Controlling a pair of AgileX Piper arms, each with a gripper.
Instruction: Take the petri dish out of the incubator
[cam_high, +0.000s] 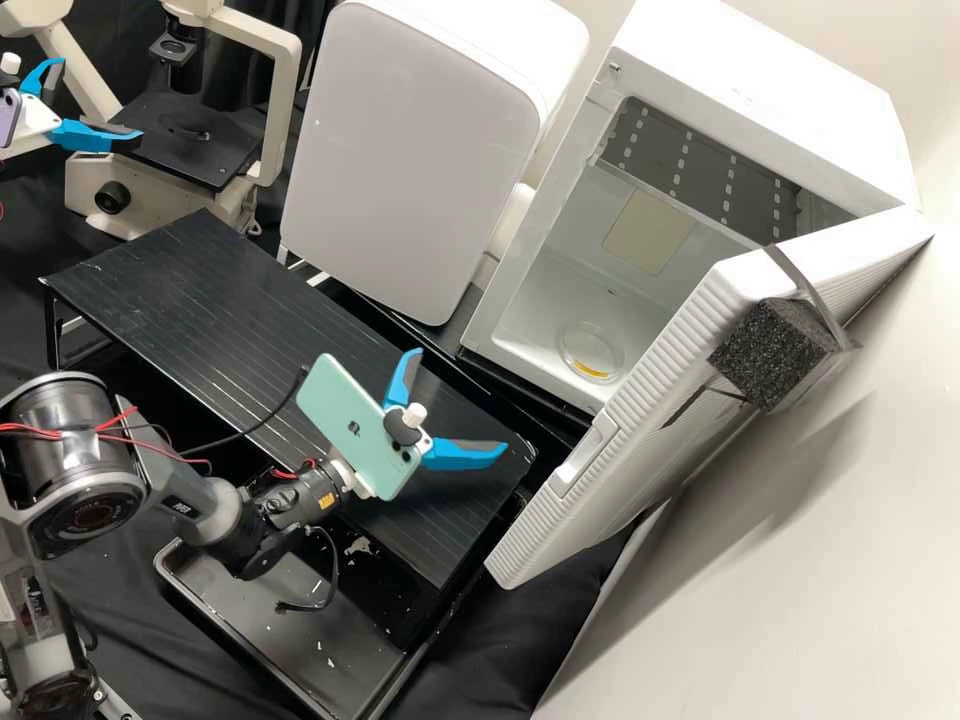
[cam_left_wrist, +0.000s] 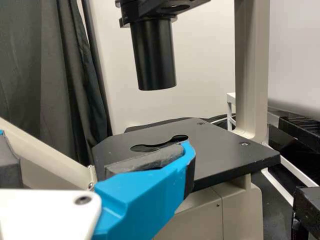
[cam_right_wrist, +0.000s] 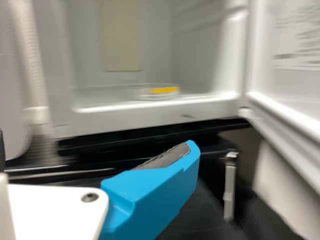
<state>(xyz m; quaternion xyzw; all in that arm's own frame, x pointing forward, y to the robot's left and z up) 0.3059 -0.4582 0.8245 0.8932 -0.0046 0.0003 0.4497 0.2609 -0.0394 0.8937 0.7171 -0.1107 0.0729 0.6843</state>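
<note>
Facing the open incubator (cam_high: 740, 95), my right gripper (cam_high: 461, 400), its fingers (cam_high: 465, 456) spread and empty, is presumably at the approach step, with the petri dish (cam_high: 590, 352) ahead on the chamber floor (cam_high: 540, 318), and should next advance level past the door (cam_high: 650, 430) before closing on the dish.

Petri dish (cam_high: 590, 352) glossy; foam block (cam_high: 762, 350) rough, matt.

High view slanting down, right wrist's facing incubator (cam_right_wrist: 130, 117), left's near microscope (cam_left_wrist: 220, 150)
</note>
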